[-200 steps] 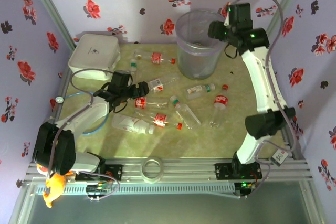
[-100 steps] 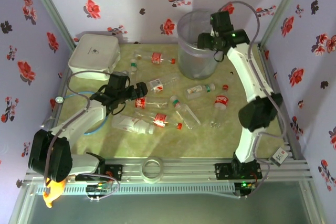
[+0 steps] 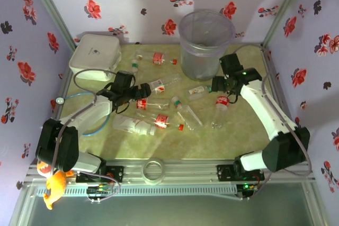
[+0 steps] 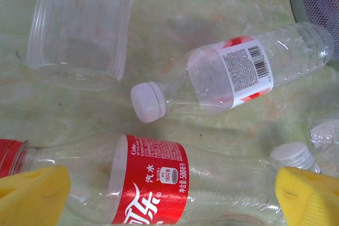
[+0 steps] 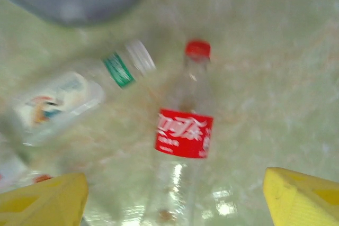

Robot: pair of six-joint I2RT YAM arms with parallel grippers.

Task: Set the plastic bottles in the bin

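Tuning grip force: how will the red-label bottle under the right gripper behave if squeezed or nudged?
The red-label bottle looks empty, so probably light with walls that dent. Lying on its side, round, it likely rolls if nudged.

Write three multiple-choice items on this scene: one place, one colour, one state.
1. Where is the white box relative to the bin, seen from above? A) left B) right C) inside
2. What colour is the cap on the red-labelled bottle below the right tool? A) green B) red C) white
3. The left tool is: A) shut B) open C) shut on a cap
A: box sits in the far-left corner. B: right wrist view shows red. B: its yellow pads stand wide apart.
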